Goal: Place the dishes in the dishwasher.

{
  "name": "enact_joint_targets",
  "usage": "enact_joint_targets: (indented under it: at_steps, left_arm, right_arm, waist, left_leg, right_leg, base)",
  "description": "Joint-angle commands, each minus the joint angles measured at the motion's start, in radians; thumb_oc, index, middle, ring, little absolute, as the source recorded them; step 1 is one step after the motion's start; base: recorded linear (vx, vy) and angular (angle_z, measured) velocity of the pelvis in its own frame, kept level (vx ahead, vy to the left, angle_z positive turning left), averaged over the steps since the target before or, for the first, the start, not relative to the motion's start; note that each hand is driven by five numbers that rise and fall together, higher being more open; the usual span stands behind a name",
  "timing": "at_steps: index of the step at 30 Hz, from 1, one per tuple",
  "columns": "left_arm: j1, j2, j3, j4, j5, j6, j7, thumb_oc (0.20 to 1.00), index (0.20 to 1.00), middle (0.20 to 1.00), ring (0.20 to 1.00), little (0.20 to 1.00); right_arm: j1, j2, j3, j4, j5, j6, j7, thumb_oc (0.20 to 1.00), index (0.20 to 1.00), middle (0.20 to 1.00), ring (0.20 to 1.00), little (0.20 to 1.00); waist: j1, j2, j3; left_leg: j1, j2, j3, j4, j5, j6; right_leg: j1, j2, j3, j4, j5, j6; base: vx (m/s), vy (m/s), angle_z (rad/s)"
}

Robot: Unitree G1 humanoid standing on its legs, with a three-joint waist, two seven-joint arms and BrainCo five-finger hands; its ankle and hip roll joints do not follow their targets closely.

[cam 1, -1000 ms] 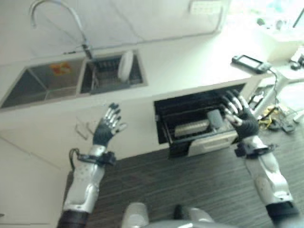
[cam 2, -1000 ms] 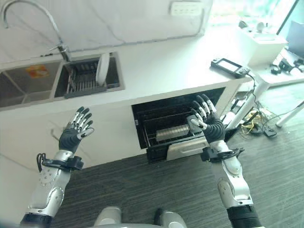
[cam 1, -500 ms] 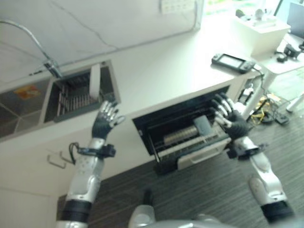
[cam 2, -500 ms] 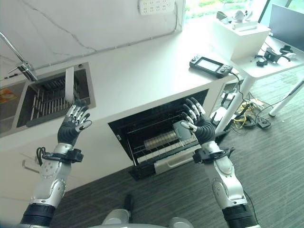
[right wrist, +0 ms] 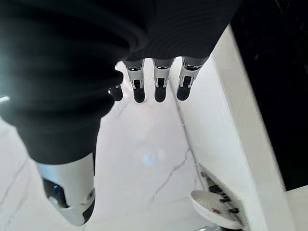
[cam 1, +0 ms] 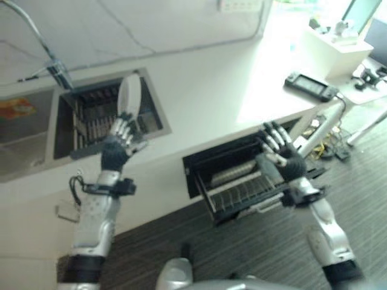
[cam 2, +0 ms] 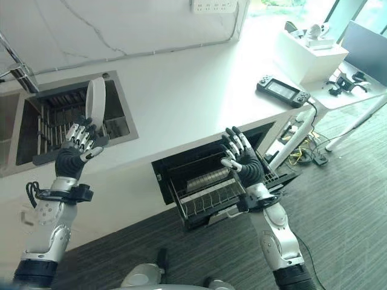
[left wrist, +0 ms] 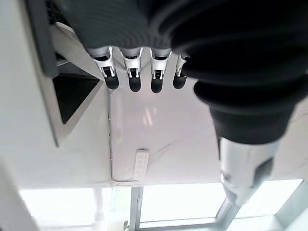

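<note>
Left hand point(cam 2: 75, 156): fingers straight and spread, holding nothing, raised palm-forward in front of the counter edge, just below the steel sink; fingertips overlap the sink's near rim in the head views. Left wrist view shows the same: fingers point(left wrist: 131, 79) extended in a row, nothing between them and the thumb.

Right hand point(cam 2: 243, 162): fingers loosely spread and released, nothing grasped, raised in front of the open black dishwasher cavity point(cam 2: 205, 169), above its pulled-out rack. Right wrist view agrees, fingers point(right wrist: 160, 85) straight, free of any object.

Task's thing: white round plate point(cam 2: 95, 99) standing upright on edge in the dark slatted drying rack point(cam 2: 60, 121) inside the right-hand basin of the sink point(cam 2: 127, 118). It is just beyond the left hand's fingertips and apart from them as far as can be told. Not in the dishwasher.

Dishwasher sits under the white countertop point(cam 2: 193, 103), to the right of the sink. Its wire rack point(cam 2: 211, 196) is slid out toward the floor, with a row of grey tines and a grey ribbed insert point(cam 2: 204, 179) near the back.

Curved metal tap point(cam 1: 42, 45) rises behind the sink at its far rim. Dark handheld game console point(cam 2: 282, 90) lies on the countertop well to the right of the sink, near the counter's end. White wall socket strip point(cam 2: 213, 6) on the marble backsplash behind the counter. Dark striped floor point(cam 2: 338, 199) in front of the dishwasher.
</note>
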Motion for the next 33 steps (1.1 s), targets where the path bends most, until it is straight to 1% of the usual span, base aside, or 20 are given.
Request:
enact_joint_targets:
  at_steps: [1, 3, 4, 5, 7, 8, 9, 10, 12, 15, 16, 19, 22, 24, 25, 26, 27, 28, 29, 33]
  left_arm:
    - [-0.063, 0.036, -0.018, -0.021, 0.044, -0.062, -0.009, 1.0, 1.0, 1.0, 1.0, 1.0]
    - [-0.058, 0.032, -0.024, -0.019, 0.034, -0.064, -0.017, 1.0, 1.0, 1.0, 1.0, 1.0]
    - [-0.047, 0.028, -0.025, -0.024, 0.034, -0.07, -0.018, 1.0, 1.0, 1.0, 1.0, 1.0]
    - [-0.025, 0.023, -0.014, -0.042, 0.04, -0.069, -0.018, 1.0, 1.0, 1.0, 1.0, 1.0]
    - [-0.021, 0.024, -0.011, -0.046, 0.039, -0.066, -0.018, 1.0, 1.0, 1.0, 1.0, 1.0]
    - [-0.02, 0.027, -0.003, -0.047, 0.032, -0.06, -0.02, 1.0, 1.0, 1.0, 1.0, 1.0]
    - [-0.023, 0.029, 0.001, -0.043, 0.024, -0.058, -0.019, 1.0, 1.0, 1.0, 1.0, 1.0]
    - [-0.037, 0.028, -0.006, -0.027, 0.015, -0.063, -0.019, 1.0, 1.0, 1.0, 1.0, 1.0]
    - [-0.081, 0.022, -0.041, 0.004, 0.018, -0.075, -0.03, 1.0, 1.0, 1.0, 1.0, 1.0]
    - [-0.102, 0.038, -0.073, 0.002, 0.01, -0.062, -0.055, 1.0, 1.0, 1.0, 1.0, 1.0]
    - [-0.109, 0.054, -0.083, 0.011, -0.009, -0.067, -0.067, 1.0, 1.0, 1.0, 1.0, 1.0]
    - [-0.12, 0.07, -0.062, -0.008, -0.013, -0.035, -0.073, 1.0, 1.0, 1.0, 1.0, 1.0]
    - [-0.124, 0.069, -0.061, -0.022, -0.003, -0.004, -0.08, 1.0, 1.0, 1.0, 1.0, 1.0]
    - [-0.096, 0.079, -0.045, -0.036, 0.014, -0.004, -0.08, 1.0, 1.0, 1.0, 1.0, 1.0]
    - [-0.079, 0.091, -0.036, -0.047, 0.016, -0.013, -0.068, 1.0, 1.0, 1.0, 1.0, 1.0]
    - [-0.077, 0.099, -0.028, -0.052, 0.014, -0.013, -0.066, 1.0, 1.0, 1.0, 1.0, 1.0]
    - [-0.091, 0.1, -0.034, -0.059, 0.024, -0.005, -0.055, 1.0, 1.0, 1.0, 1.0, 1.0]
    - [-0.091, 0.09, -0.04, -0.062, 0.027, -0.011, -0.039, 1.0, 1.0, 1.0, 1.0, 1.0]
    - [-0.078, 0.075, -0.04, -0.079, 0.035, -0.008, -0.054, 1.0, 1.0, 1.0, 1.0, 1.0]
    - [-0.077, 0.064, -0.047, -0.069, 0.02, -0.007, -0.07, 1.0, 1.0, 1.0, 1.0, 1.0]
  right_arm:
    - [-0.039, -0.008, -0.058, -0.059, 0.014, -0.062, -0.013, 1.0, 1.0, 1.0, 1.0, 1.0]
    - [-0.037, -0.022, -0.068, -0.06, 0.013, -0.049, -0.012, 1.0, 1.0, 1.0, 1.0, 1.0]
    - [-0.043, -0.028, -0.062, -0.057, 0.014, -0.042, -0.014, 1.0, 1.0, 1.0, 1.0, 1.0]
    - [-0.063, -0.021, -0.041, -0.048, 0.003, -0.036, -0.019, 1.0, 1.0, 1.0, 1.0, 1.0]
    - [-0.063, -0.021, -0.04, -0.051, -0.001, -0.033, -0.017, 1.0, 1.0, 1.0, 1.0, 1.0]
    - [-0.06, -0.026, -0.044, -0.061, 0.001, -0.022, -0.015, 1.0, 1.0, 1.0, 1.0, 1.0]
    - [-0.058, -0.031, -0.046, -0.066, 0.001, -0.012, -0.011, 1.0, 1.0, 1.0, 1.0, 1.0]
    - [-0.053, -0.037, -0.055, -0.07, 0.002, -0.004, -0.005, 1.0, 1.0, 1.0, 1.0, 1.0]
    - [-0.052, -0.041, -0.064, -0.057, -0.007, -0.018, -0.011, 1.0, 1.0, 1.0, 1.0, 1.0]
    - [-0.041, -0.05, -0.09, -0.065, 0.011, -0.029, -0.037, 1.0, 1.0, 1.0, 1.0, 1.0]
    - [-0.026, -0.053, -0.113, -0.074, 0.035, -0.027, -0.038, 1.0, 1.0, 1.0, 1.0, 1.0]
    - [-0.018, -0.023, -0.117, -0.081, 0.016, -0.037, -0.028, 1.0, 1.0, 1.0, 1.0, 1.0]
    - [-0.029, -0.004, -0.109, -0.082, 0.011, -0.029, -0.051, 1.0, 1.0, 1.0, 1.0, 1.0]
    - [-0.027, 0.01, -0.095, -0.082, 0.017, -0.024, -0.021, 1.0, 1.0, 1.0, 1.0, 1.0]
    - [-0.03, 0.011, -0.079, -0.081, 0.019, -0.03, -0.005, 1.0, 1.0, 1.0, 1.0, 1.0]
    - [-0.031, 0.007, -0.076, -0.077, 0.026, -0.037, 0.007, 1.0, 1.0, 1.0, 1.0, 1.0]
    - [-0.043, 0.002, -0.066, -0.073, 0.028, -0.048, 0.002, 1.0, 1.0, 1.0, 1.0, 1.0]
    - [-0.059, 0.003, -0.048, -0.07, 0.024, -0.057, -0.007, 1.0, 1.0, 1.0, 1.0, 1.0]
    - [-0.051, -0.007, -0.059, -0.08, 0.031, -0.064, -0.011, 1.0, 1.0, 1.0, 1.0, 1.0]
    - [-0.057, -0.024, -0.078, -0.092, 0.036, -0.033, -0.011, 1.0, 1.0, 1.0, 1.0, 1.0]
  waist:
    - [-0.033, 0.004, -0.031]
    - [-0.042, 0.001, -0.023]
    - [-0.037, 0.002, -0.014]
    - [-0.038, 0.017, -0.019]
    - [-0.04, 0.022, -0.022]
    - [-0.044, 0.029, -0.032]
    - [-0.052, 0.039, -0.041]
    - [-0.069, 0.049, -0.045]
    - [-0.093, 0.063, -0.053]
    - [-0.114, 0.067, -0.056]
    - [-0.116, 0.06, -0.057]
    - [-0.095, 0.048, -0.065]
    - [-0.06, 0.028, -0.077]
    - [-0.042, 0.021, -0.073]
    - [-0.038, 0.021, -0.067]
    - [-0.033, 0.017, -0.067]
    - [-0.028, 0.001, -0.064]
    - [-0.017, -0.019, -0.062]
    - [-0.018, -0.023, -0.065]
    - [-0.02, -0.004, -0.079]
  left_leg:
    - [-0.101, -0.022, -0.057, 0.065, -0.028, -0.046]
    - [-0.112, -0.035, -0.087, 0.147, -0.065, -0.047]
    - [-0.113, -0.041, -0.134, 0.187, -0.077, -0.05]
    - [-0.075, 0.002, -0.155, 0.137, -0.064, -0.062]
    - [-0.061, 0.024, -0.155, 0.108, -0.047, -0.071]
    - [-0.041, 0.056, -0.172, 0.06, -0.02, -0.083]
    - [-0.026, 0.082, -0.173, 0.021, -0.007, -0.091]
    - [-0.019, 0.105, -0.141, 0.002, 0.008, -0.099]
    - [-0.002, 0.123, -0.085, -0.029, 0.011, -0.107]
    - [0.018, 0.131, -0.012, -0.038, 0.013, -0.113]
    - [0.02, 0.119, -0.001, -0.023, 0.004, -0.109]
    - [0.058, 0.075, -0.009, -0.065, -0.022, -0.08]
    - [0.044, 0.039, -0.024, -0.055, -0.054, -0.049]
    - [0.048, 0.042, -0.014, -0.054, -0.06, -0.031]
    - [0.049, 0.054, -0.006, -0.054, -0.056, -0.036]
    - [0.039, 0.058, -0.013, -0.048, -0.053, -0.04]
    - [0.01, 0.065, -0.012, -0.032, -0.047, -0.051]
    - [0.003, 0.08, 0.007, -0.035, -0.034, -0.066]
    - [0.001, 0.092, 0.021, -0.043, -0.022, -0.077]
    - [0.004, 0.102, 0.015, -0.056, -0.005, -0.091]
  right_leg:
    - [-0.003, 0.009, 0.078, 0.01, 0.015, -0.003]
    - [-0.006, -0.001, 0.08, 0.016, 0.024, -0.01]
    - [-0.005, -0.005, 0.092, 0.021, 0.024, -0.013]
    - [-0.018, -0.005, 0.102, 0.04, 0.016, -0.017]
    - [-0.018, -0.005, 0.104, 0.045, 0.011, -0.018]
    - [-0.017, -0.008, 0.109, 0.052, 0.002, -0.016]
    - [-0.017, -0.013, 0.112, 0.058, -0.008, -0.014]
    - [-0.013, -0.019, 0.111, 0.063, -0.016, -0.01]
    - [-0.007, -0.047, 0.089, 0.071, -0.025, 0.01]
    - [0.005, -0.097, 0.054, 0.075, -0.01, 0.051]
    - [0.024, -0.139, 0.035, 0.058, 0.018, 0.084]
    - [0.039, -0.225, 0.004, 0.02, 0.082, 0.128]
    - [0.032, -0.26, -0.019, 0.009, 0.117, 0.136]
    - [-0.008, -0.243, -0.034, 0.089, 0.113, 0.131]
    - [-0.03, -0.199, -0.029, 0.071, 0.082, 0.121]
    - [-0.029, -0.204, -0.016, 0.057, 0.084, 0.116]
    - [-0.024, -0.181, -0.004, 0.015, 0.084, 0.112]
    - [-0.009, -0.172, -0.037, -0.041, 0.108, 0.117]
    - [0.008, -0.162, -0.043, -0.071, 0.116, 0.118]
    - [0.04, -0.146, -0.057, -0.104, 0.108, 0.114]
  base:
    - [-0.1, -0.017, 0.31]
    - [-0.06, 0.031, 0.43]
    - [0.0, 0.186, 0.32]
    - [0.02, 0.198, 0.19]
    - [0.05, 0.176, -0.19]
    - [0.1, 0.255, -0.17]
    - [0.12, 0.349, -0.1]
    - [0.1, 0.371, -0.13]
    - [0.09, 0.407, -0.1]
    - [0.12, 0.357, 0.25]
    - [0.16, 0.338, 0.62]
    - [0.18, 0.334, 0.44]
    - [0.09, 0.188, -0.22]
    - [0.07, 0.054, -0.19]
    - [0.02, -0.077, -0.4]
    - [-0.02, -0.18, -0.57]
    - [-0.06, -0.322, -0.31]
    - [-0.04, -0.347, -0.04]
    - [-0.01, -0.266, 0.19]
    - [0.05, -0.006, 0.1]
